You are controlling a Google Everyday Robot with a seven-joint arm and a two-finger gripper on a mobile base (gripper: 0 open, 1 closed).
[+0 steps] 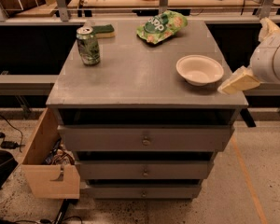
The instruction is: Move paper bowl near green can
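Observation:
The paper bowl [199,69] is off-white and round, sitting upright on the right side of the grey cabinet top [130,78]. The green can [88,45] stands upright near the back left corner, well apart from the bowl. My gripper [238,81] shows at the right edge as a pale yellowish tip under a white arm body. It hangs at the cabinet's right edge, just right of the bowl and a little apart from it.
A flat green snack bag [161,27] lies at the back centre-right. A green and yellow sponge [104,31] lies behind the can. The cabinet has three drawers below. An open wooden box [49,160] stands on the floor at the left. A workbench runs behind.

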